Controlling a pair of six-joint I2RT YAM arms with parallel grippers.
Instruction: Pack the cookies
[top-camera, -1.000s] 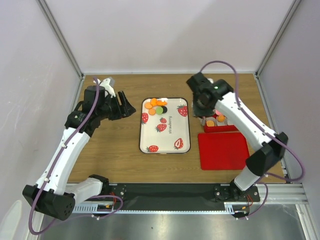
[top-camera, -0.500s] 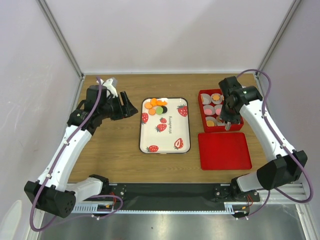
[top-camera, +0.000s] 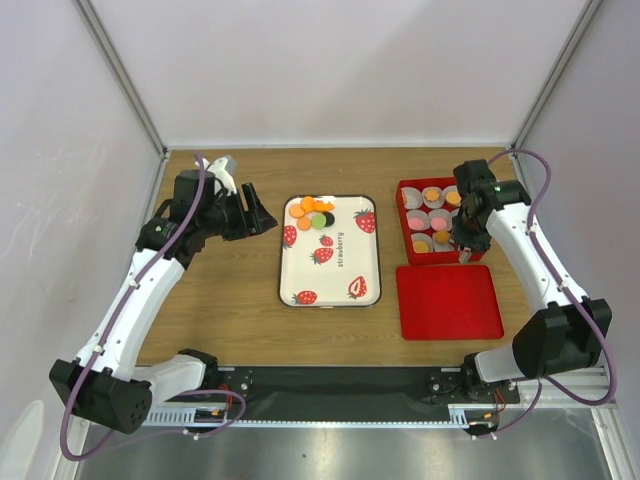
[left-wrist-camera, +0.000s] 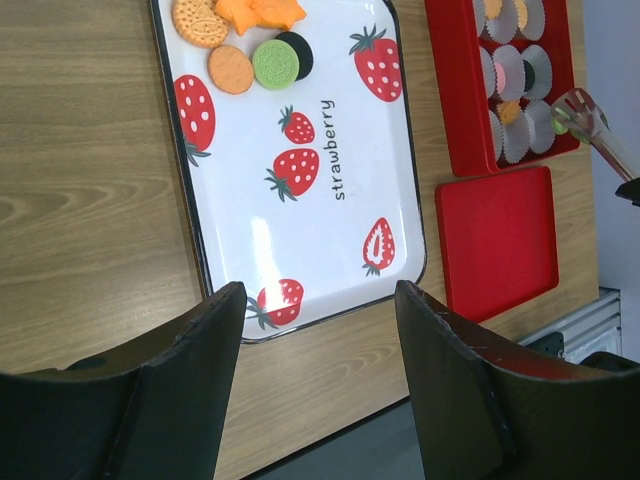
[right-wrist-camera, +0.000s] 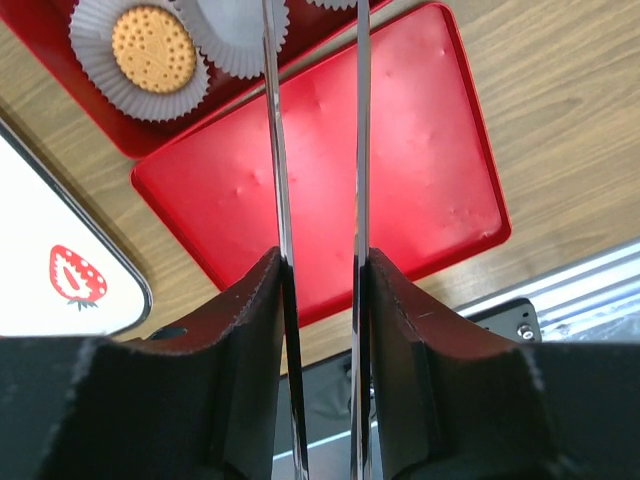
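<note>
My right pincer (right-wrist-camera: 322, 258), clamped on tongs (right-wrist-camera: 278, 150), sits right of the cookies (left-wrist-camera: 272, 62) on the tray (left-wrist-camera: 300, 220); left pincer (left-wrist-camera: 320, 295), spread apart, is nearer.

L arm (top-camera: 135, 290) & R arm (top-camera: 525, 255): white rounded shells w/ black joint housings, plus black blocks at the shoulders near the frame's bottom. A thin purple cable (top-camera: 62, 430) ran along each arm; the R one arced out at far right. L gripper (top-camera: 262, 222): black, w/ a white part on top. Its fingers (left-wrist-camera: 170, 400) were broad, matte black, w/ rounded edges, at the bottom of the wrist view. R gripper (right-wrist-camera: 318, 60): black bodies at the bottom, each carrying a long thin pale strip (right-wrist-camera: 278, 150) up the frame.
</note>
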